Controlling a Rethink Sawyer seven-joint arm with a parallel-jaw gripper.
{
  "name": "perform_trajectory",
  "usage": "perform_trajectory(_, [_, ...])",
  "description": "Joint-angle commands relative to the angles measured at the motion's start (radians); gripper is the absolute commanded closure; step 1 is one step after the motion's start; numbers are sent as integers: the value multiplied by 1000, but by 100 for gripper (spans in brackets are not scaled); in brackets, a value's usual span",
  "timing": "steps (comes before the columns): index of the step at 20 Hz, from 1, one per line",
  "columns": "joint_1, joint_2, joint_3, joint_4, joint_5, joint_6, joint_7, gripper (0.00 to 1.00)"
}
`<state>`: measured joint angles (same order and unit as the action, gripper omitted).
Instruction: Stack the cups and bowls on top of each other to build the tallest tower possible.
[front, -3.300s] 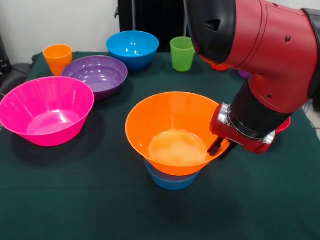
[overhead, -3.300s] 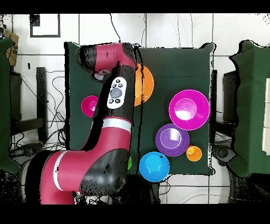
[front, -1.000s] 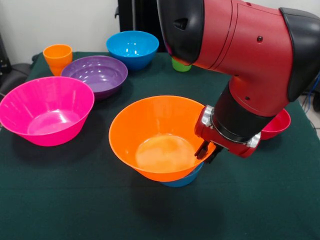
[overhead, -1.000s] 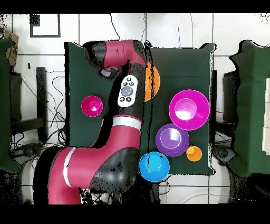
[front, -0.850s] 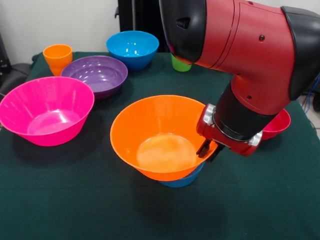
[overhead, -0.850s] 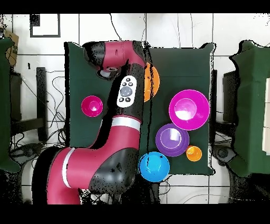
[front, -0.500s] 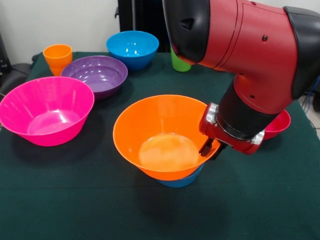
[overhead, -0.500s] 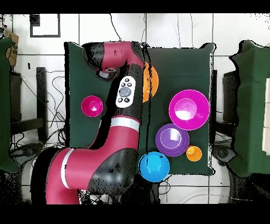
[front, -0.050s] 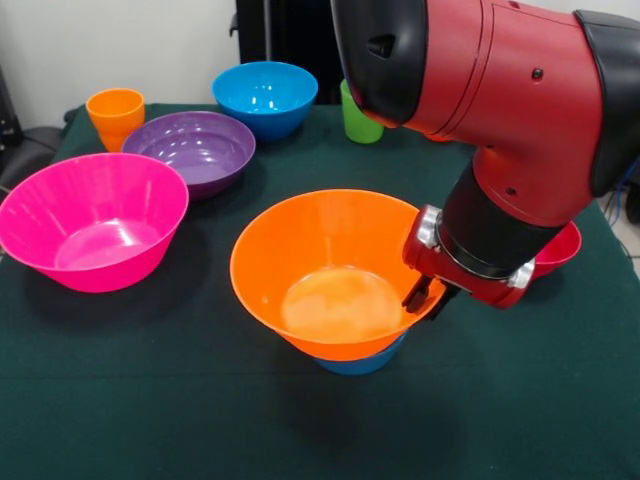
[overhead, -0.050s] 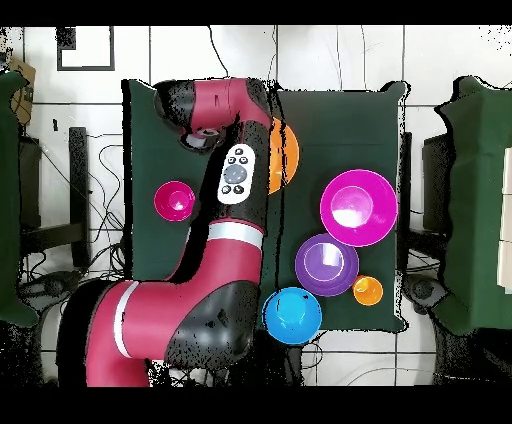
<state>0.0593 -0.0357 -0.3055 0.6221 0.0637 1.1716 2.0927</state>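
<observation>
Pincer (front, -0.050s: 428, 296) clamped over rim of large orange bowl (front, -0.050s: 330, 270), mouth up, slightly tilted atop small light-blue bowl (front, -0.050s: 362, 362).

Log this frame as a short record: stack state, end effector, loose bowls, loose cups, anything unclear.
stack: large orange bowl sits on a small light-blue bowl, which is mostly hidden beneath it
end effector: end effector at the orange bowl's rim, fingers astride the wall; grip looks closed on it
loose bowls: pink bowl, purple bowl, blue bowl, red bowl partly behind the arm
loose cups: orange cup, green cup
unclear: no cup visible inside the orange bowl; the orange and green cups are visible
</observation>
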Motion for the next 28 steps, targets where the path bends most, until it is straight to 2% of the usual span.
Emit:
perform_trajectory(1, [28,40,146,64,17,-46,8,100])
perform_trajectory(28, [20,17,137,119,2,-80,9,100])
